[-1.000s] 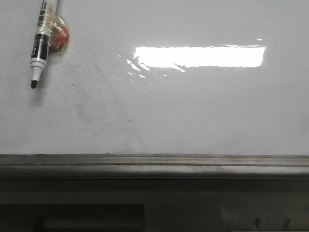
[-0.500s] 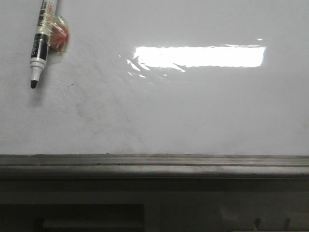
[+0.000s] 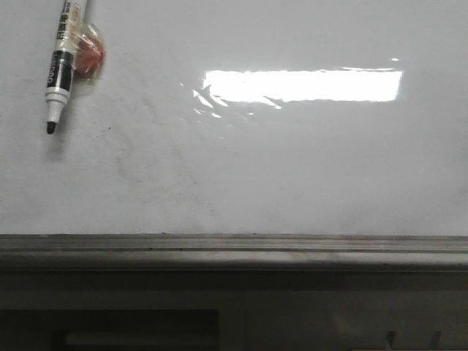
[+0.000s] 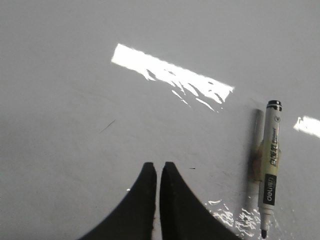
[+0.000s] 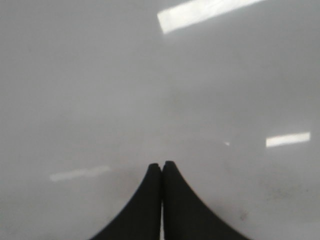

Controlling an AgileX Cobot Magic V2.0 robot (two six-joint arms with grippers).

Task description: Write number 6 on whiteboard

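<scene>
While both of my pincers sit pressed closed on nothing, the marker I need hangs untouched on the whiteboard (image 3: 292,175). My left pincer (image 4: 158,170) has its two black fingers nearly touching at the tips, with only a thin slit between them. My right pincer (image 5: 162,167) is closed just as tightly and faces bare white board.

From the left pincer, the marker (image 4: 270,170) lies off to one side in the left wrist view, near but clearly apart. Its long axis runs almost parallel to my fingers, with the black tip at the end nearer my fingers. A clear holder with something red inside (image 3: 88,55) seems to fix it to the board. I judge the left arm the nearer one, since the right wrist view shows no marker at all.

The front view shows the marker (image 3: 61,69) in the upper left corner, slanted, tip down, and the grey ledge (image 3: 234,248) below the board; neither wrist view shows that ledge. The front view shows neither pincer.

No number 6 is on the board yet, only faint grey smudges.
</scene>
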